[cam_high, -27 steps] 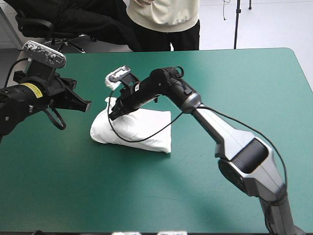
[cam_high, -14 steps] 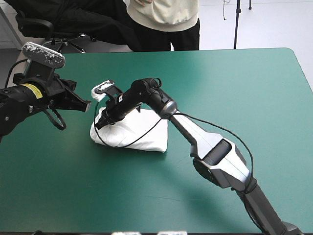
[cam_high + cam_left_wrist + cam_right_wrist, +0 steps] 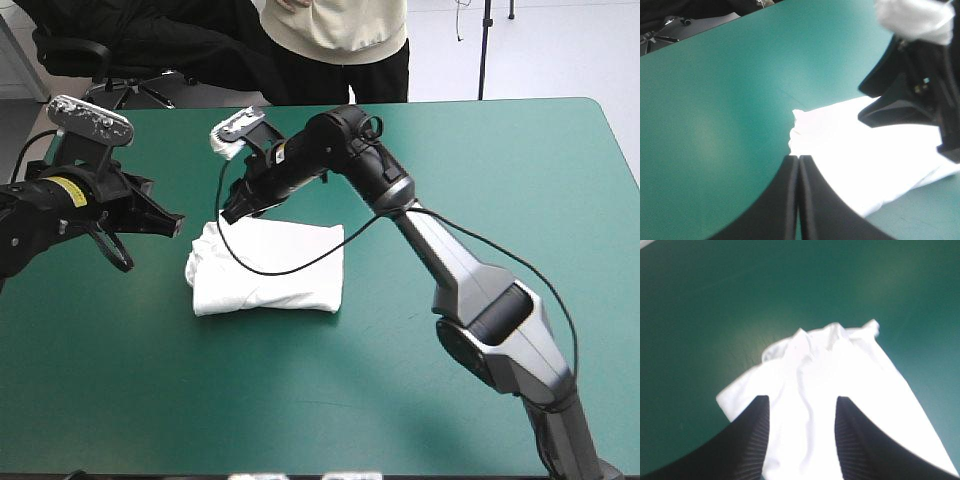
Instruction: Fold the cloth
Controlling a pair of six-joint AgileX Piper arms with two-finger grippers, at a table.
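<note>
The right gripper is seen with its black fingers spread apart and nothing held between them; the T-shirt lies under and ahead of them, apart from them, so a release can be judged to have been made and the fold left to settle. The left gripper is drawn together into one pointed arch, empty, and is held raised just off the T-shirt's left side with a corner of the cloth ahead of its tip. It is probably parked there to stay clear while the other arm works. The T-shirt is laid as a flat, roughly rectangular folded bundle on the teal-green cover, its bunched end turned toward the left gripper. Compared with the earlier high views, the right gripper has been lifted off the T-shirt and drawn back over its far edge, where before it was pressed down into the cloth's left part. The bundle, puffed then, is now flattened and squared. The left gripper is hardly shifted. The folding is judged nearly finished.
</note>
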